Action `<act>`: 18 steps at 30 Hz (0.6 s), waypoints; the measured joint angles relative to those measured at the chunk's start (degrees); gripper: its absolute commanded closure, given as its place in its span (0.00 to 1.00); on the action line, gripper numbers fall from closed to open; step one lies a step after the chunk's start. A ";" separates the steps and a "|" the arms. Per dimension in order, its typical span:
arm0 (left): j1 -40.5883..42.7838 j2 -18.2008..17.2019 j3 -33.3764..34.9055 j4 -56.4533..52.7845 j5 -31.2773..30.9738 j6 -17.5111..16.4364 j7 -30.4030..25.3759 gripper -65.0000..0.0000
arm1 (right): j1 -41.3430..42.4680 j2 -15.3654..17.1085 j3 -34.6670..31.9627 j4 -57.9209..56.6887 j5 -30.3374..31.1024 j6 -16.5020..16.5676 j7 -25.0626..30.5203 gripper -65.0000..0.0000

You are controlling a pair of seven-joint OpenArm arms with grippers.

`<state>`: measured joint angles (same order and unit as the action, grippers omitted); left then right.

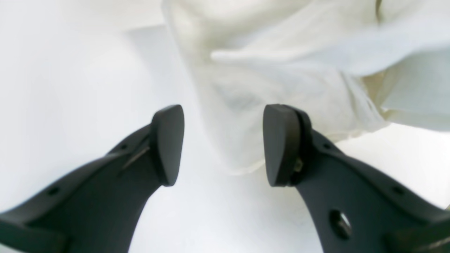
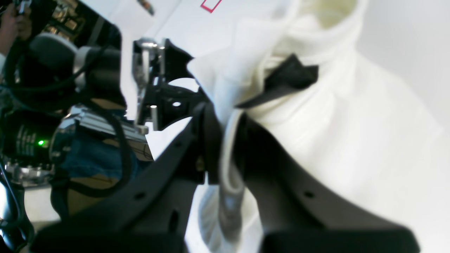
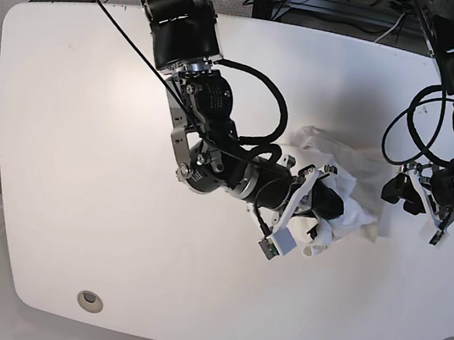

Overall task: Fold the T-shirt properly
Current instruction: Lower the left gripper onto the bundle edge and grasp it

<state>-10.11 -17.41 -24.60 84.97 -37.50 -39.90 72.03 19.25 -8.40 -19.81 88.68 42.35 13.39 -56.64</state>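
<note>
T-shirt [image 3: 352,193] lies bunched and rumpled, pinched by right pincer [image 2: 230,154].

One T-shirt [image 3: 345,190], two arms, each with one claw, and apparently one black tag [image 2: 291,79].

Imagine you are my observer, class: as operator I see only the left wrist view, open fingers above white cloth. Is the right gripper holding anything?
Observer: Yes. The right wrist view shows the right gripper shut on a fold of the white cotton T-shirt.
Operator: Is the shirt flat?
Observer: No. The base view shows it bunched in a heap on the white glossy tabletop.
Operator: Any landmark?
Observer: A small black tag sits just beyond that grip.
</note>
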 measured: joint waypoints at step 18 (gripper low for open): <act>0.13 0.07 0.11 0.00 -0.13 0.00 -0.02 0.48 | 0.85 0.00 -0.02 -3.78 -0.07 -0.09 1.55 0.09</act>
<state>-9.98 -17.34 -24.49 84.97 -37.63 -39.90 72.01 20.10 -8.40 -19.84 84.90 42.28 13.30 -55.09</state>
